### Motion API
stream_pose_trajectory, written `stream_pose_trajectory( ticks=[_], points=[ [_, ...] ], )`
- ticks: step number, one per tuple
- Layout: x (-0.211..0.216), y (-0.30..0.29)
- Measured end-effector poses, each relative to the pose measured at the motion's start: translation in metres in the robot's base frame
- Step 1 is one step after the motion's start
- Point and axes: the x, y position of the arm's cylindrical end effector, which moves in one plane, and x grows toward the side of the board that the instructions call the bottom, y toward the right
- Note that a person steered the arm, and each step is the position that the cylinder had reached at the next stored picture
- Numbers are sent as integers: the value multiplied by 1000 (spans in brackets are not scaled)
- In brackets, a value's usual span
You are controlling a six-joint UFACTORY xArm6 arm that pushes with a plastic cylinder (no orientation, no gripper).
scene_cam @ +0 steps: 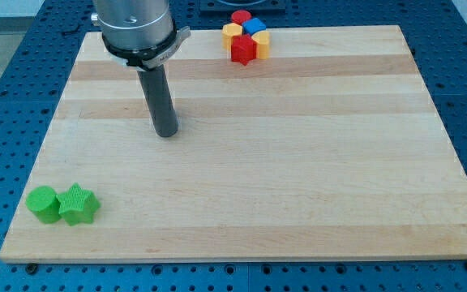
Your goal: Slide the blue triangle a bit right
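Note:
A blue block point(254, 26) sits in a tight cluster at the view's top centre; its shape is hard to make out. It touches a red block point(240, 16) at its upper left, a yellow block point(232, 32) at its left, a red star-like block point(243, 49) below and a yellow block point(261, 45) at its lower right. My tip point(167, 134) rests on the board point(298, 162) well to the lower left of the cluster, touching no block.
A green cylinder point(43, 203) and a green star point(78, 204) lie side by side at the board's bottom left corner. The cluster sits close to the board's top edge. A blue perforated table surrounds the board.

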Motion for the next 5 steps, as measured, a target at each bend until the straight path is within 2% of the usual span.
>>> stream_pose_trajectory(
  ticks=[1, 2, 3, 5],
  points=[
    [2, -28],
    [-14, -53],
    [-37, -46],
    [-36, 44]
  ],
)
